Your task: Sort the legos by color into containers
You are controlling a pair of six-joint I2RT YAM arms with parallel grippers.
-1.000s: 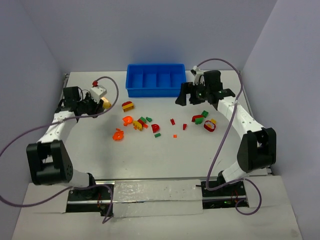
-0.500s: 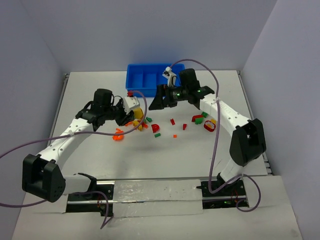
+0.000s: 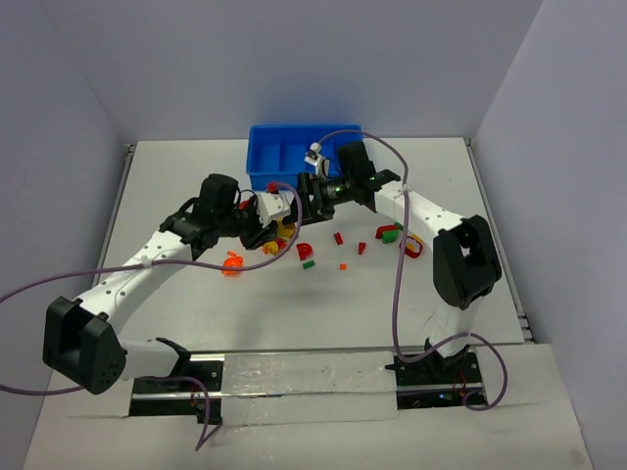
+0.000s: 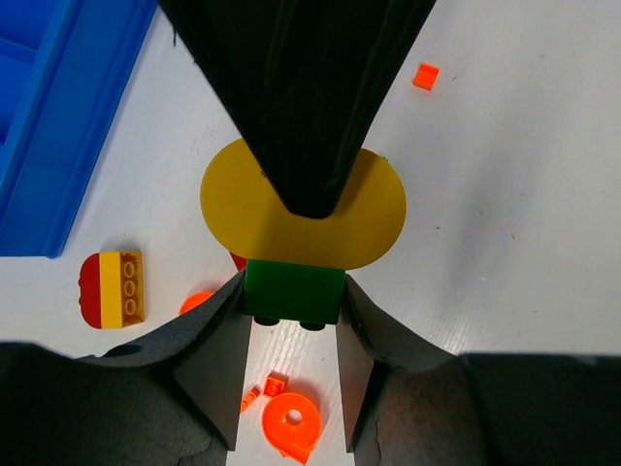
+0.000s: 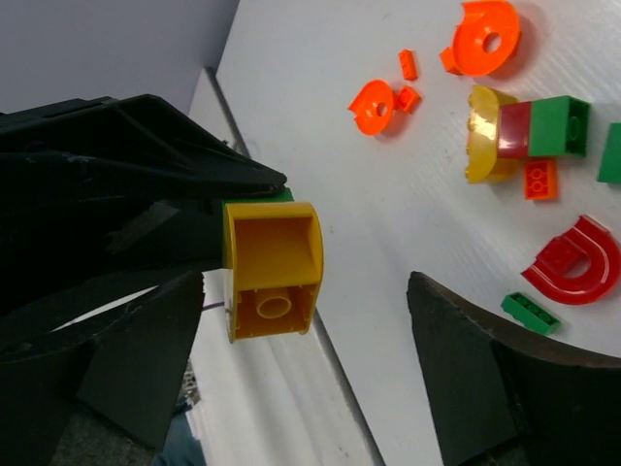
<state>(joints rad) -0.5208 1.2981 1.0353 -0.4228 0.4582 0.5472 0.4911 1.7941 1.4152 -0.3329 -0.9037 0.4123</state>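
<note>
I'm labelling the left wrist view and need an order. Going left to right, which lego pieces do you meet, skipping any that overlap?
Red-and-yellow studded plastic brick → green rectangular plastic brick → small orange square plastic piece.

The tray [image 3: 263, 179] stands at the back middle of the table [image 3: 176, 166]. Just in front of it the two grippers meet above the table, the left gripper [image 4: 291, 296] reaching in from the left and the right gripper [image 3: 308, 196] from the right. A stacked piece [image 5: 272, 262] sits between the left gripper's fingers. Its far end lies between the right gripper's spread fingers [image 5: 466, 369], touching neither. The legos [image 3: 338, 238] lie scattered in front of the tray, between the arms. A ring [image 3: 232, 262] lies leftmost, an arch [image 3: 306, 252] near the middle, and a cluster [image 3: 397, 235] rightmost, beside the right forearm.
</note>
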